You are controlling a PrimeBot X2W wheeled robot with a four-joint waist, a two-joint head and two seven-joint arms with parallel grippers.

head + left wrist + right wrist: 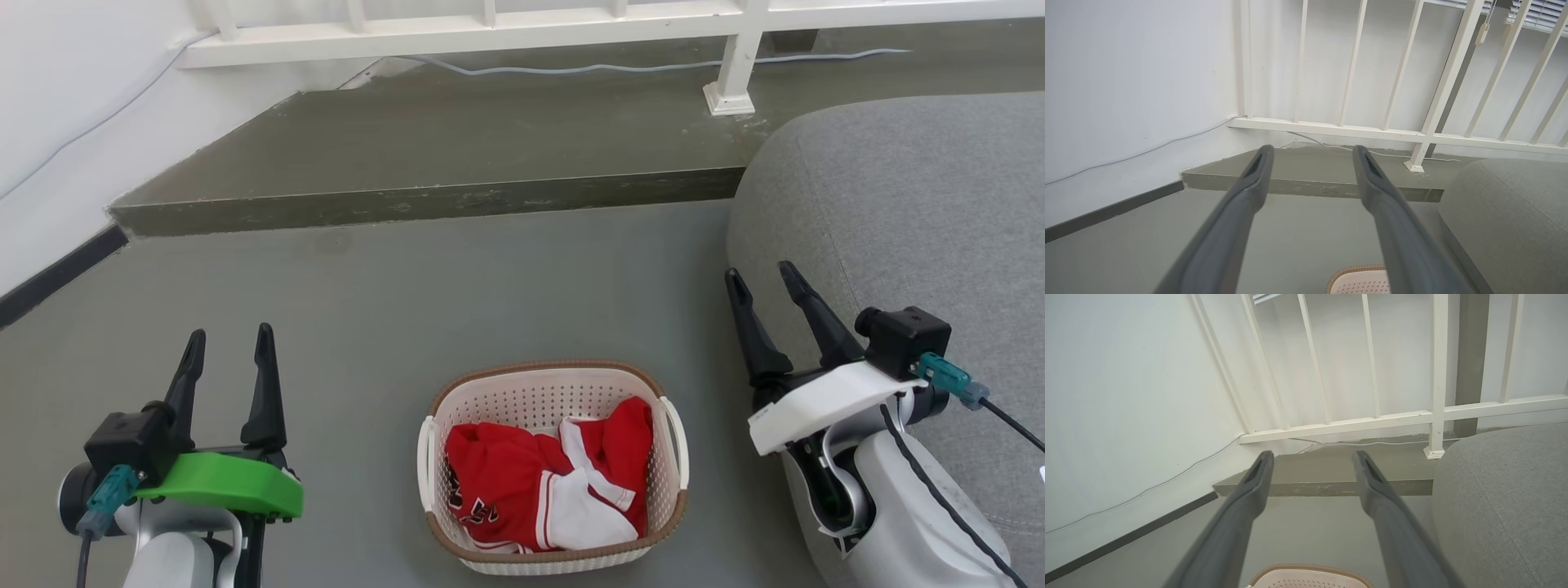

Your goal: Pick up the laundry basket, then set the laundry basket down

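**Grey floor, a basket between two empty grippers**

A matt grey-green floor (367,327) lies under us. Nearest on it stands the small oval cream-white plastic laundry basket (531,400), with perforated walls and a brown woven-look rim, upright between our arms. A crumpled red-and-white cloth garment (522,482) lies inside it.

Our left gripper (230,333), on its green mount, hovers well apart to the basket's left. Our right gripper (760,271), on its white mount, hangs to the basket's right, in front of a rounded grey fabric seat (898,204). Each has its long dark fingers parted with nothing between them, and neither touches the basket.

We judge the load light: thin plastic and one soft garment. The walls would likely flex if squeezed, so we would take the white loop left handle (425,453) and right handle (678,441), one per gripper, and lift evenly. The smooth loops may slip in a loose pinch.

Farther off are a raised grey concrete step (424,147), then a white slatted railing (490,33) and a white wall (49,122).
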